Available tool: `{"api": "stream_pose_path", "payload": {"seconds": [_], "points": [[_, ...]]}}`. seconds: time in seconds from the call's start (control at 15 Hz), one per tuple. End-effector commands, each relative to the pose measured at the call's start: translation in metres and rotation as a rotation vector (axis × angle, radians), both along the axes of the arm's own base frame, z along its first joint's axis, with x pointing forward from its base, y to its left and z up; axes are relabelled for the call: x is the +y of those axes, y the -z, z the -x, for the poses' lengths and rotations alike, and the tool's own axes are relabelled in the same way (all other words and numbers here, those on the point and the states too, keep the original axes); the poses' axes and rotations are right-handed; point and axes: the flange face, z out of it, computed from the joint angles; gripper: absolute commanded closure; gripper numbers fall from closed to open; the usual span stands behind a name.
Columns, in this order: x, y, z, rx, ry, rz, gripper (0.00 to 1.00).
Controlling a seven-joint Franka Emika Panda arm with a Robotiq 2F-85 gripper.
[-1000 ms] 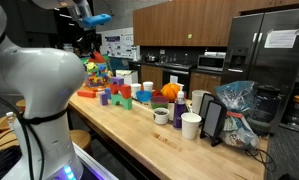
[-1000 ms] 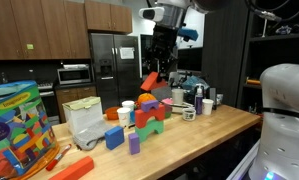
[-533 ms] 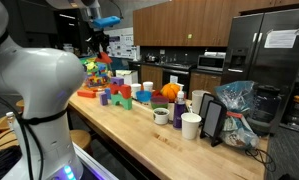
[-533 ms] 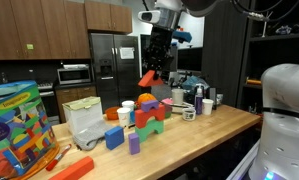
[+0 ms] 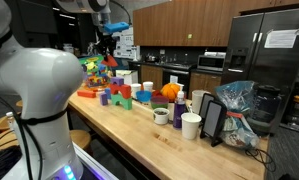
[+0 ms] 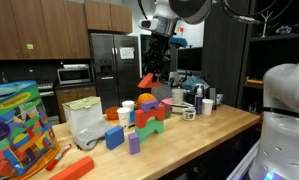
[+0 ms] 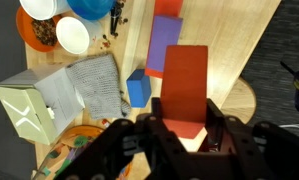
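The red block [image 7: 184, 90] hangs pinched between the gripper's [image 7: 184, 128] narrowed fingers, high in open air above the wooden counter [image 7: 229, 40]. Just under it lie a blue block [image 7: 139, 88] and a purple block [image 7: 161, 58]. The counter's edge runs close alongside (dark floor beyond). Farther off, an orange plate [image 7: 31, 32] sits by a white cup [image 7: 72, 35], with a blue bowl [image 7: 89, 8] beside it.

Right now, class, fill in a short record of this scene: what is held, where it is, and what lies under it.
Held: red block, clamped between the fingers
Where: in the air, above the wooden table
On the table below: blue block, purple block
Fingers: shut on the block
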Motion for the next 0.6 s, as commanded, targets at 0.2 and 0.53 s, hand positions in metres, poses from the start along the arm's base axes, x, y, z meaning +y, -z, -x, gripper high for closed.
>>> {"api": "stream_pose_path", "payload": {"seconds": [0.2, 0.53], "points": [[-0.02, 0.006, -0.027, 0.027, 0.004, -0.03, 0.82], [-0.028, 0.018, -0.036, 0.016, 0.053, -0.013, 0.82]]}}
